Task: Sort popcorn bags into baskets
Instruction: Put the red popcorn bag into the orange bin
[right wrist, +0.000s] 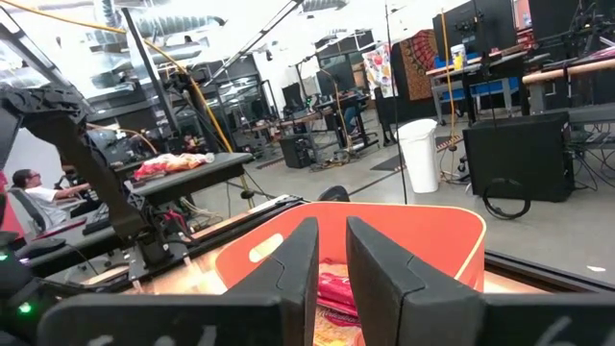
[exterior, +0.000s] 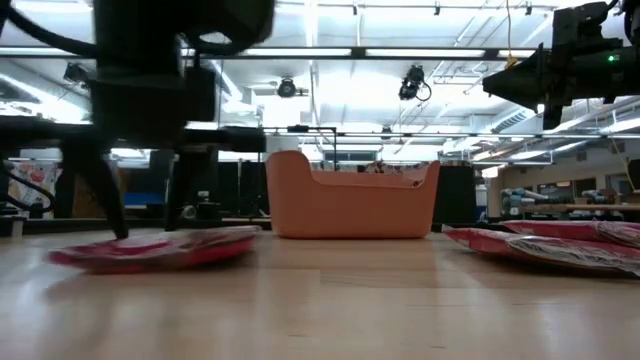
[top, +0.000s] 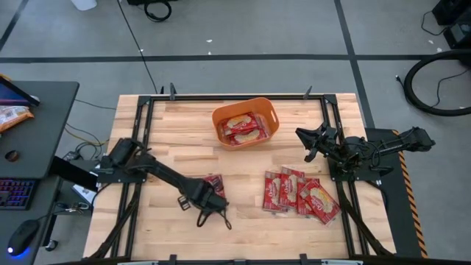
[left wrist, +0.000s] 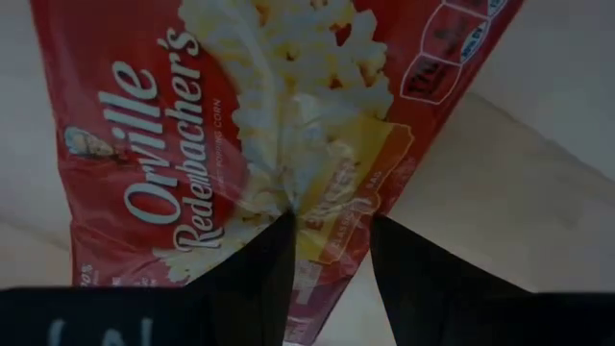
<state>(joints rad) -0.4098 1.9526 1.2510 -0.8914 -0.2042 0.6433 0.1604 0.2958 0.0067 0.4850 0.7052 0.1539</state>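
One red popcorn bag point(top: 215, 182) lies flat on the table, apart from the others, a little left of the middle; the low view shows it too point(exterior: 150, 248). My left gripper point(top: 212, 213) stands over it, open, fingers pointing down point(exterior: 145, 215). The orange tub point(top: 245, 121) sits toward the far edge with several bags inside. More bags lie in an overlapping pile point(top: 298, 193) at the near right. My right gripper point(top: 305, 143) hangs raised to the right of the tub, holding nothing, its fingers a narrow gap apart point(right wrist: 332, 255). My left gripper comes at the lone bag from above, its open fingers point(left wrist: 279, 259) standing over the printed face point(left wrist: 332, 226) toward one short end. Whether the tips touch the bag I cannot tell. The bag rests flat on the table.
Black rails point(top: 140, 132) frame the table's left, right and far sides. Bare wood lies between the lone bag and the pile point(exterior: 560, 245). The tub point(exterior: 350, 200) stands beyond both. A desk with a keyboard is off the table's left side.
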